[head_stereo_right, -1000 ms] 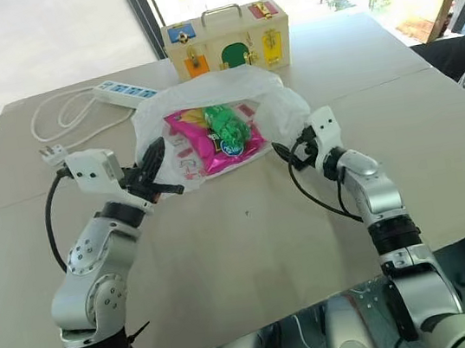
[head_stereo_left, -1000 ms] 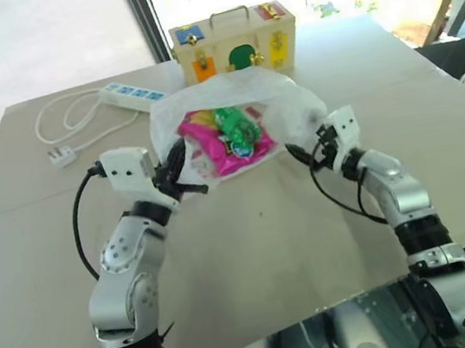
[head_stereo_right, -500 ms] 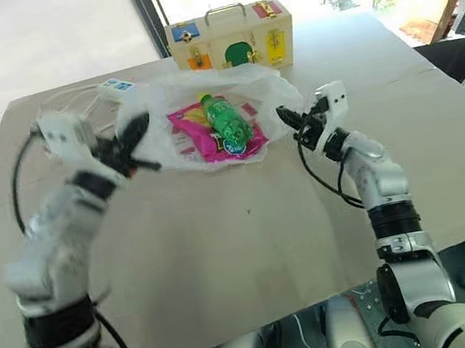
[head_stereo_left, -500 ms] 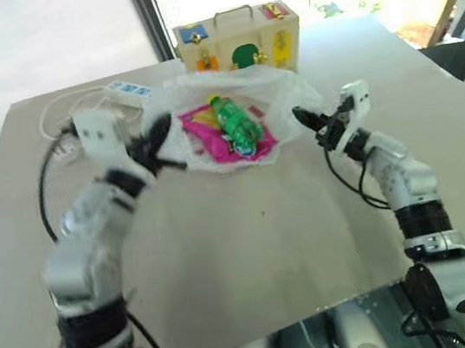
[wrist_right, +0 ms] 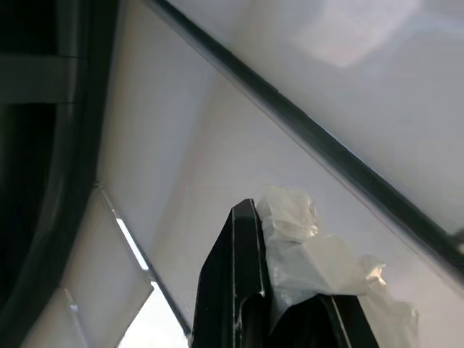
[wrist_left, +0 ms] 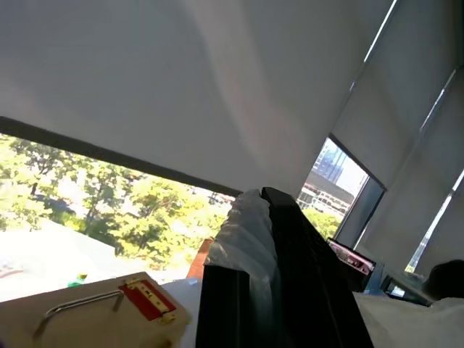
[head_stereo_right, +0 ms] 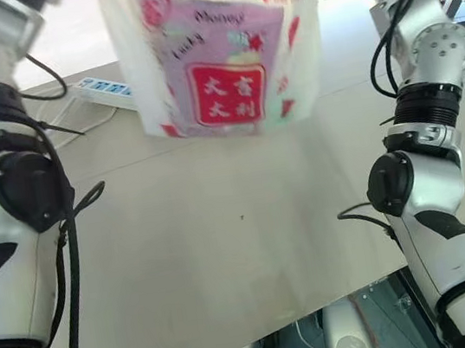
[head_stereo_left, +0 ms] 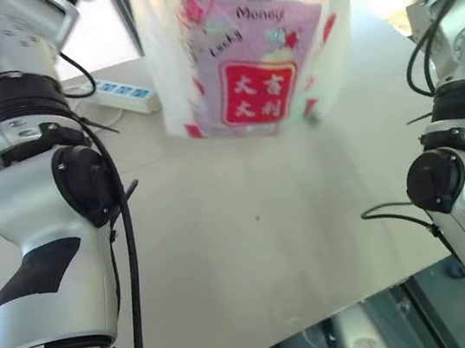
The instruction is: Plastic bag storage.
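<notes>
The plastic bag (head_stereo_left: 251,49), thin translucent white film with red and pink printed squares and "Money" lettering, hangs in the air above the table (head_stereo_left: 253,250) between my two raised arms. Its bottom edge is just clear of the tabletop. In the left wrist view my left gripper (wrist_left: 267,217) is shut on a bunched white edge of the plastic bag (wrist_left: 245,235). The right wrist view has my right gripper (wrist_right: 267,279) shut on a crumpled fold of the plastic bag (wrist_right: 308,254). What lies inside the bag is blurred behind the print.
A white power strip (head_stereo_left: 126,92) with its cable lies on the table at the back left, behind my left arm. A wooden box with a metal handle (wrist_left: 94,319) stands below the left gripper. Windows line the far side.
Both arms have swung up high and carried the bag off the table, so it now hangs upright. The right gripper, open a second ago, has shut on the bag's edge.
</notes>
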Robot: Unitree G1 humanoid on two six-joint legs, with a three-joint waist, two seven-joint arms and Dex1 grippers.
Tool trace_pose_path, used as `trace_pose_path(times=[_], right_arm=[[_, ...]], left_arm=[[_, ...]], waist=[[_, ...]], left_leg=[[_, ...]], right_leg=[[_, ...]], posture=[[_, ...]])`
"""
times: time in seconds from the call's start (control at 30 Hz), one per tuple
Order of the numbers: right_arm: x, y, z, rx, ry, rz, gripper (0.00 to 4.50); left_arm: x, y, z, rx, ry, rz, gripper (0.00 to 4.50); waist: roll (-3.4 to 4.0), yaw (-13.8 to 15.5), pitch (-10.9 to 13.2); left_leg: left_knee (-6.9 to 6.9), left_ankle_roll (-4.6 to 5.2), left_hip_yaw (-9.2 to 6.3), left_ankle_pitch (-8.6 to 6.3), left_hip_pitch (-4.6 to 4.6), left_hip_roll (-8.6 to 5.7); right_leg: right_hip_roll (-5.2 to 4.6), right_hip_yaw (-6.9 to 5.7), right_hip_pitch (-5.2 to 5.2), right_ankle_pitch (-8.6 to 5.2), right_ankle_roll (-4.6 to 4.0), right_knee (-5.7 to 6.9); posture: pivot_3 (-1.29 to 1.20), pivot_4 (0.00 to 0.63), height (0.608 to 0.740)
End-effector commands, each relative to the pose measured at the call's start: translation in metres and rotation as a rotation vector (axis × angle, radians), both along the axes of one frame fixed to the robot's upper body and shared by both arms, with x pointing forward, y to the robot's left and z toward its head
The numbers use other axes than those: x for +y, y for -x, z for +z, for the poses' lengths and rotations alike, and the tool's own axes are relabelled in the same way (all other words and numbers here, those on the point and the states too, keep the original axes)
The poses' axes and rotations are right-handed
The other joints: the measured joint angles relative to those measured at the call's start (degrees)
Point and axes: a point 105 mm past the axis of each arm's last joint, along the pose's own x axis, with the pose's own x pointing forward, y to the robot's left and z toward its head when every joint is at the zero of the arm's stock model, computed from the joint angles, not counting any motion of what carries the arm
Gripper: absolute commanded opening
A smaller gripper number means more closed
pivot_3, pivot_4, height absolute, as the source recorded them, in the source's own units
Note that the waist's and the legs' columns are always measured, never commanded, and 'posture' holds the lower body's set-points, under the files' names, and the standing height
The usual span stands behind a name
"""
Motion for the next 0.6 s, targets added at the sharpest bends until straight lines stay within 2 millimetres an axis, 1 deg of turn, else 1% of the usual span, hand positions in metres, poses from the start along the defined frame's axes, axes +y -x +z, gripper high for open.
trace_pose_path(times=[0.03, 0.07, 0.13, 0.17, 0.23, 0.27, 0.3, 0.33, 0.37, 0.4, 0.43, 0.5, 0.53, 0.57, 0.6], right_arm=[[-0.001, 0.008, 0.013, -0.101, 0.097, -0.061, 0.58], [-0.001, 0.011, 0.011, -0.121, 0.125, -0.054, 0.93], [-0.002, 0.019, 0.005, -0.160, 0.206, -0.047, 1.83], [-0.001, 0.025, -0.002, -0.183, 0.278, -0.043, 2.33], [0.002, 0.036, -0.025, -0.192, 0.438, -0.017, 3.34], [0.004, 0.044, -0.055, -0.175, 0.605, 0.014, 3.70], [0.003, 0.053, -0.088, -0.136, 0.757, 0.055, 4.20], [0.000, 0.063, -0.125, -0.066, 0.901, 0.097, 4.50], [-0.003, 0.074, -0.153, -0.006, 1.005, 0.136, 4.50], [-0.010, 0.088, -0.178, 0.067, 1.086, 0.199, 4.50], [-0.018, 0.105, -0.198, 0.120, 1.149, 0.267, 4.50], [-0.032, 0.127, -0.224, 0.191, 1.246, 0.327, 4.50], [-0.045, 0.129, -0.242, 0.215, 1.328, 0.274, 4.50], [-0.057, 0.128, -0.254, 0.246, 1.375, 0.218, 4.50], [-0.067, 0.122, -0.263, 0.258, 1.387, 0.133, 4.50]], left_arm=[[0.009, -0.003, 0.002, -0.060, -0.049, 0.092, 0.00], [0.010, -0.004, 0.000, -0.061, -0.048, 0.105, 0.25], [0.009, -0.003, -0.003, -0.064, -0.039, 0.065, 0.87], [0.009, -0.001, -0.007, -0.063, -0.048, 0.037, 1.34], [0.012, 0.000, -0.018, -0.043, -0.086, 0.007, 2.31], [0.021, 0.003, -0.029, -0.021, -0.095, -0.016, 2.62], [0.031, 0.007, -0.041, 0.001, -0.109, -0.038, 3.11], [0.041, 0.015, -0.059, 0.035, -0.136, -0.082, 3.52], [0.047, 0.026, -0.075, 0.067, -0.160, -0.147, 4.05], [0.050, 0.046, -0.099, 0.094, -0.230, -0.235, 4.39], [0.052, 0.069, -0.128, 0.133, -0.341, -0.301, 4.46], [0.052, 0.106, -0.177, 0.238, -0.482, -0.372, 4.46], [0.055, 0.132, -0.213, 0.322, -0.572, -0.384, 4.46], [0.055, 0.157, -0.242, 0.395, -0.642, -0.387, 4.46], [0.054, 0.178, -0.267, 0.463, -0.693, -0.377, 4.46]], waist=[[0.00, -0.28, 0.01], [0.00, -0.38, 0.01], [0.00, -0.29, 0.01], [0.00, -0.18, 0.01], [0.02, -0.02, 0.00], [0.04, 0.12, -0.04], [0.08, 0.14, -0.07], [0.17, 0.10, -0.15], [0.40, 0.05, -0.31], [0.55, -0.26, -0.40], [0.60, -0.53, -0.40], [0.82, -1.32, -0.29], [0.83, -1.71, -0.28], [0.80, -1.67, -0.29], [0.58, -1.69, -0.30]], left_leg=[[0.16, 0.01, -0.04, 0.00, -0.29, -0.11], [0.33, 0.01, -0.09, 0.00, -0.51, -0.15], [0.76, 0.04, -0.29, -0.02, -0.80, -0.18], [0.76, 0.10, -0.46, -0.05, -0.86, -0.23], [0.84, 0.20, -0.64, -0.11, -0.89, -0.30], [0.85, 0.21, -0.71, -0.12, -0.89, -0.35], [0.86, 0.24, -0.81, -0.13, -0.88, -0.41], [0.92, 0.29, -0.93, -0.16, -0.81, -0.46], [0.90, 0.35, -0.95, -0.20, -0.68, -0.54], [0.93, 0.48, -1.00, -0.28, -0.62, -0.58], [0.86, 0.56, -0.98, -0.33, -0.52, -0.66], [0.83, 0.60, -1.10, -0.36, -0.61, -0.89], [0.91, 0.62, -1.11, -0.37, -0.60, -1.00], [0.84, 0.69, -1.10, -0.41, -0.56, -1.06], [0.88, 0.69, -1.06, -0.41, -0.43, -1.07]], right_leg=[[-0.07, 0.02, -0.25, 0.00, 0.00, 0.01], [-0.09, 0.03, -0.37, 0.01, 0.01, 0.03], [-0.08, 0.01, -0.43, 0.01, 0.01, 0.11], [-0.08, 0.00, -0.43, 0.01, 0.01, 0.09], [-0.08, 0.02, -0.42, 0.01, 0.01, 0.14], [-0.08, 0.04, -0.41, 0.01, 0.01, 0.16], [-0.09, 0.09, -0.39, 0.01, 0.01, 0.17], [-0.09, 0.20, -0.34, 0.01, 0.00, 0.35], [-0.11, 0.29, -0.35, 0.01, 0.00, 0.57], [-0.10, 0.42, -0.41, 0.01, 0.00, 0.83], [-0.10, 0.52, -0.48, 0.00, 0.00, 0.91], [-0.21, 0.69, -0.82, 0.00, 0.00, 0.93], [-0.26, 0.75, -0.85, 0.00, 0.00, 0.94], [-0.27, 0.75, -0.88, 0.03, -0.03, 0.77], [-0.27, 0.73, -0.83, 0.08, -0.11, 0.71]], posture=[[0.00, 0.150, 0.740], [0.00, 0.150, 0.740], [0.00, 0.150, 0.740], [0.00, 0.150, 0.740], [0.00, 0.150, 0.740], [0.00, 0.150, 0.740], [0.00, 0.150, 0.740], [0.00, 0.150, 0.740], [0.00, 0.150, 0.740], [0.00, 0.150, 0.740], [0.00, 0.150, 0.740], [0.00, 0.150, 0.740], [0.00, 0.150, 0.740], [0.00, 0.150, 0.740], [0.00, 0.150, 0.740]])
